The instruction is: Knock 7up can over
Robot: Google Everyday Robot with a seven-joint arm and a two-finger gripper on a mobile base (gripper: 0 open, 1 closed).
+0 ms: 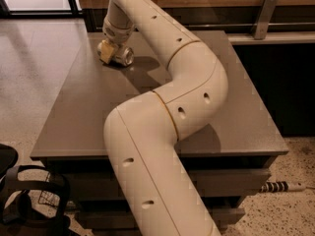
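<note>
The 7up can [124,56] is a small silvery cylinder at the far left of the grey table [83,117]. It seems to lie on its side with a round metal end facing right, though I cannot be sure. My gripper [109,52] is low over the table at the can's left side, touching or almost touching it. Its yellowish tip hides part of the can. My cream arm [187,82] bends across the middle of the table from the near edge to the gripper.
The table's left edge is close to the can, with speckled floor [34,68] beyond. A wooden wall with a metal bracket [264,14] runs along the back. Black equipment [22,200] stands at the lower left. A striped cable end [281,187] lies on the floor at the right.
</note>
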